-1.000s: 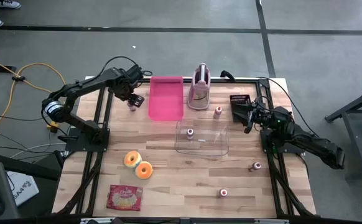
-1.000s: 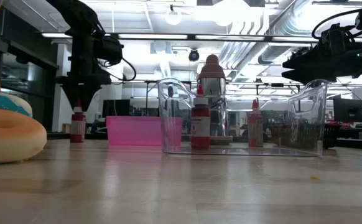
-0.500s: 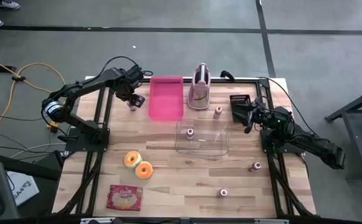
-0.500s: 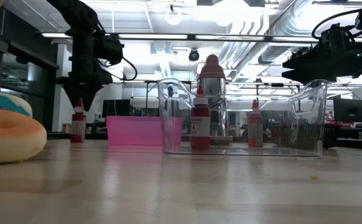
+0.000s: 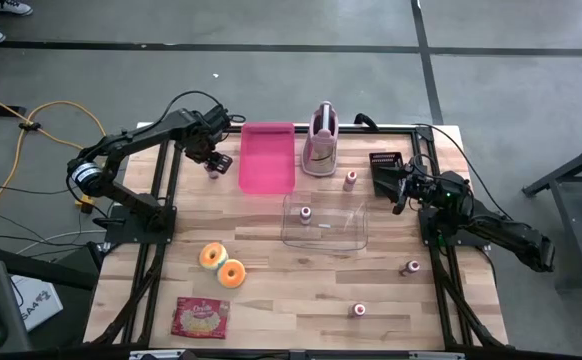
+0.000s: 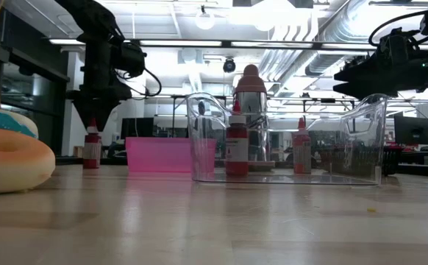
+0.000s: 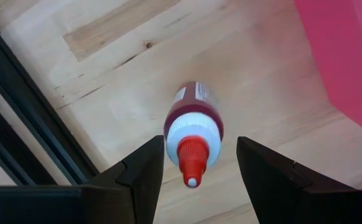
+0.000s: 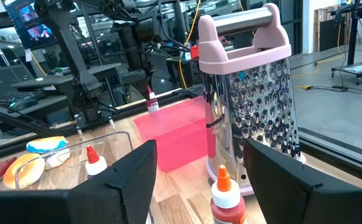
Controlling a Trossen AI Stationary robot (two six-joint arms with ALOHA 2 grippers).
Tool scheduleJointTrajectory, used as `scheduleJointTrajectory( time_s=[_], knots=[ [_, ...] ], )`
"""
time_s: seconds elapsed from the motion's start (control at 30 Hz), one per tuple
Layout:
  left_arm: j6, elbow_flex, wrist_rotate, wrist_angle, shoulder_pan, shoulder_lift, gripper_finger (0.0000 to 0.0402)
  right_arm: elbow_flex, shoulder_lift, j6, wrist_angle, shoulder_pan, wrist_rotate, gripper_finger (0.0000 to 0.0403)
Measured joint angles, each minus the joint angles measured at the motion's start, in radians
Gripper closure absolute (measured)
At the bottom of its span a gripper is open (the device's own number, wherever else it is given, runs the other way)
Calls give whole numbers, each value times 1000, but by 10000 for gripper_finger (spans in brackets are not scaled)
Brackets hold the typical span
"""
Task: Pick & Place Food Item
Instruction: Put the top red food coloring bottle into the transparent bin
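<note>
Hovering over a red bottle (image 7: 193, 127) (label unreadable), left gripper (image 7: 193, 180) jaws part open.

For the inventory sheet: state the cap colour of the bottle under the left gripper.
Red, on a white collar; the bottle shows best in the left wrist view.

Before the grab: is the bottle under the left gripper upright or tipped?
Upright. The bottle shows its red tip straight up between the open left gripper fingers; it stands on the table in the low view.
</note>
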Motion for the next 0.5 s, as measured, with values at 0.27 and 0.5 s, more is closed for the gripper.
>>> scheduleJointTrajectory(
  time_s=[0.27, 0.5],
  knots=[
    [14, 0, -3, -7, 17, 0, 208, 0, 0, 0, 0, 0, 0, 176],
    [19, 0, -1, -6, 27, 0, 210, 0, 0, 0, 0, 0, 0, 176]
  ],
)
